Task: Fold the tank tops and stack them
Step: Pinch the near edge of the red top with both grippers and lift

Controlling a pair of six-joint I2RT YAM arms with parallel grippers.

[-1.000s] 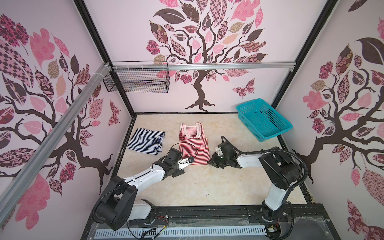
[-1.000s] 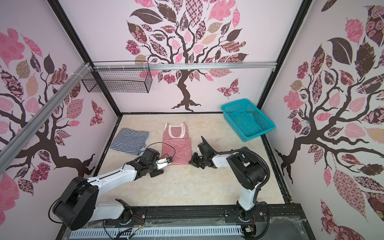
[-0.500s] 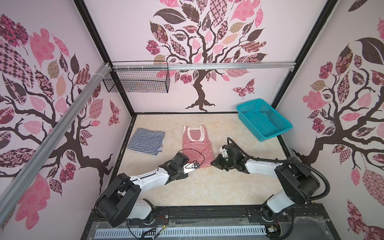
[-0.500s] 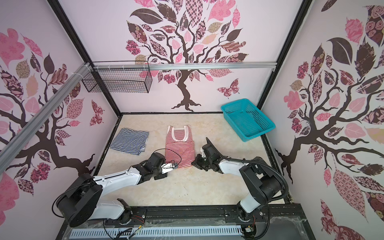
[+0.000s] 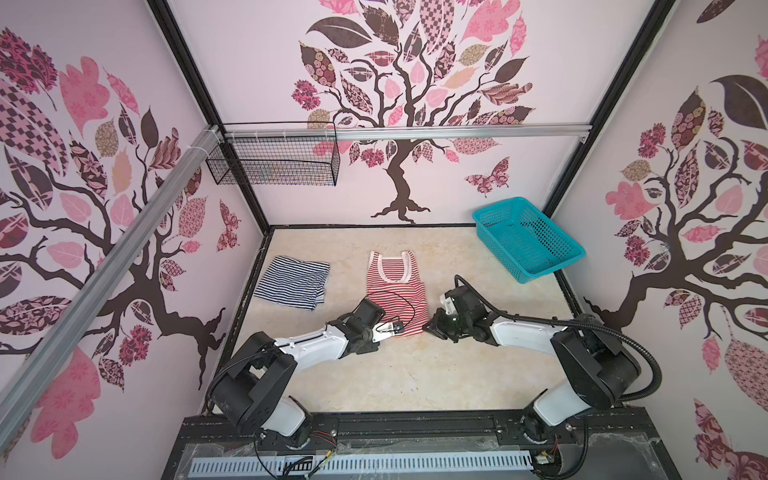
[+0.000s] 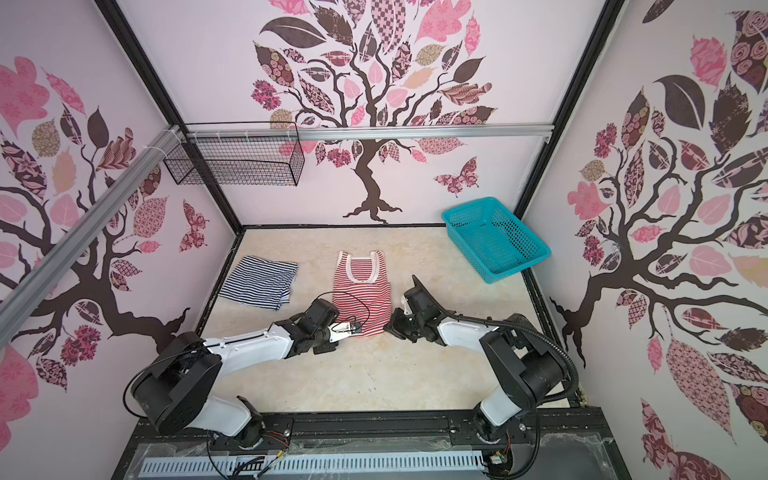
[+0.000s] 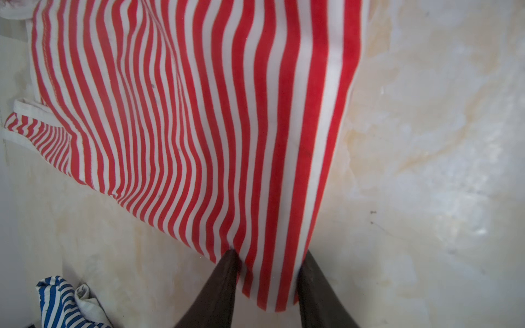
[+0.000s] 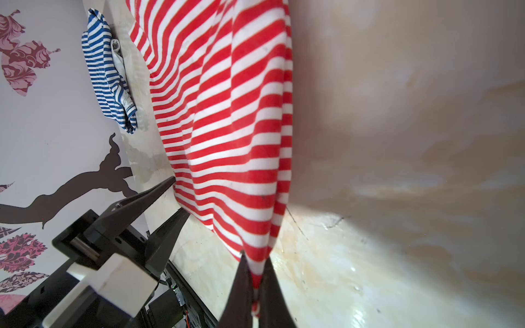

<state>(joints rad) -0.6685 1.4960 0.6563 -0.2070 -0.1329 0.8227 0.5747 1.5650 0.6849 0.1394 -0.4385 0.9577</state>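
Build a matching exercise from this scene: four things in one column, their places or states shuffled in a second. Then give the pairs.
1. red-and-white tank top
2. navy-and-white tank top
3. teal basket
4. right gripper

A. folded, at the left edge of the table
B. at the far right corner
C. shut on a striped hem corner
D. laid out mid-table

Pairs: 1-D, 2-A, 3-B, 4-C

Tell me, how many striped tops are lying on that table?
2. The navy-and-white top lies folded at the table's left side; the red-and-white top lies mid-table. None appears hidden.
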